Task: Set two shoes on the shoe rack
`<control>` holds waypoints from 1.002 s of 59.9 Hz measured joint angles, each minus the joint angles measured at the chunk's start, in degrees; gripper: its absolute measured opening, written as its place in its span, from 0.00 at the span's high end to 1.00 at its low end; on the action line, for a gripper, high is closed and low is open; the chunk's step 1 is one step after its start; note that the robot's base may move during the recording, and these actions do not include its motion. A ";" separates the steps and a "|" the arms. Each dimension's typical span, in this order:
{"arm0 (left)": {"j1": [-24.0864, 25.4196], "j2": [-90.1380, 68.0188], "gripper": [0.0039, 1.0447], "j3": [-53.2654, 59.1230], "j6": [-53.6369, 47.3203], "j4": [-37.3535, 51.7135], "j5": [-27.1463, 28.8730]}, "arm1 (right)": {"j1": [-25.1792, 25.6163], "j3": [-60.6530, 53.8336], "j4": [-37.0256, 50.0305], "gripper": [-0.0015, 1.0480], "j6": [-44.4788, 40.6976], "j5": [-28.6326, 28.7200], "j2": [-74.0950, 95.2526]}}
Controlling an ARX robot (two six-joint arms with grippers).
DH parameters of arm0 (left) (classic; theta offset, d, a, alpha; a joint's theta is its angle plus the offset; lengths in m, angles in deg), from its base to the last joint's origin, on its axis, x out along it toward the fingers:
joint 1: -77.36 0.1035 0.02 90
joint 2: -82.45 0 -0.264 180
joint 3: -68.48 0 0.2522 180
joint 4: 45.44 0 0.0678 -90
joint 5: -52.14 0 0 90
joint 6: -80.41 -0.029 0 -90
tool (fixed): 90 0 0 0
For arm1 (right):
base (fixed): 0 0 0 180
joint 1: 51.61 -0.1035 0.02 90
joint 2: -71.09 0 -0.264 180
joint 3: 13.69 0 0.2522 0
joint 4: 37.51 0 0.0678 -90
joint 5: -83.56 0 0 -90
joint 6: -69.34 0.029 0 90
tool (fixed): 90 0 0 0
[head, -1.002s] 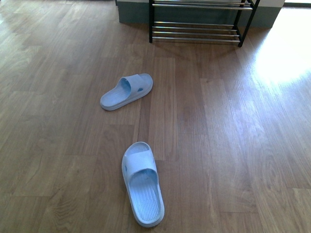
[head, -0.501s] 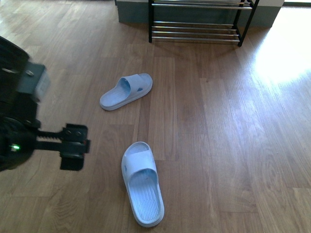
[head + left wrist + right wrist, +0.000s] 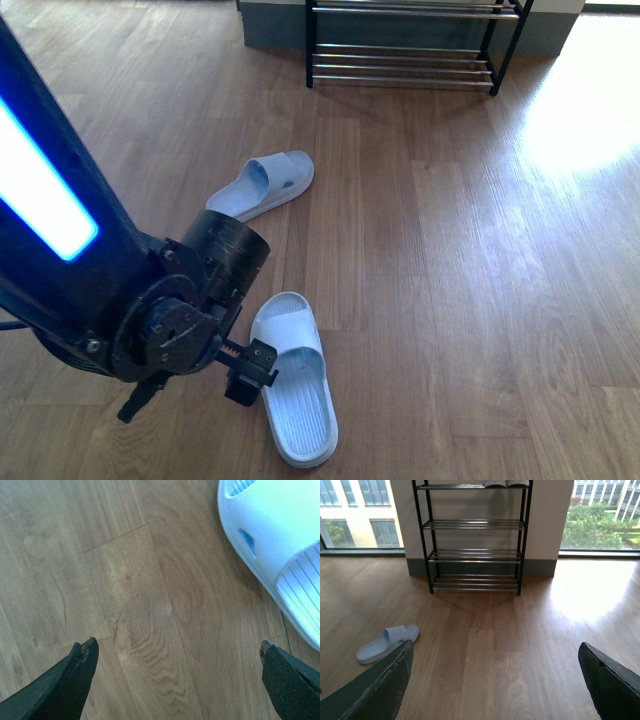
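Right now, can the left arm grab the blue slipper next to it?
Probably yes: the left gripper is open just beside the near slide, with only floor between them.

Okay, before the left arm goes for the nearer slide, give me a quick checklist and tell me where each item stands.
1. Left gripper open and empty: ok, jaws wide apart.
2. Near slide between the jaws: not ok, the left wrist view shows it off to one side of them.
3. Near slide sole down on the floor: ok.
4. Left gripper low enough to grasp: cannot tell.
5. Rack has room: ok, its lower shelves are bare.
6. Right gripper open: ok.
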 joint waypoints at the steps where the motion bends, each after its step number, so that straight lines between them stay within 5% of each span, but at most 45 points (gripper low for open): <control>1: -0.11 -0.85 0.09 -0.85 -0.24 -0.37 -0.46 | 0.00 0.00 0.00 0.09 0.00 0.00 0.00; 43: -0.24 -21.84 0.09 -26.12 -6.91 -5.73 -5.16 | 0.00 0.00 0.00 0.09 0.00 0.02 0.00; 57: -0.09 -23.74 0.09 -26.95 -11.32 3.02 -1.25 | 0.00 0.00 0.00 0.09 0.00 0.00 0.00; 60: 0.07 -24.02 0.16 -26.29 -13.33 6.71 0.09 | 0.00 0.00 0.00 0.09 0.00 0.00 0.00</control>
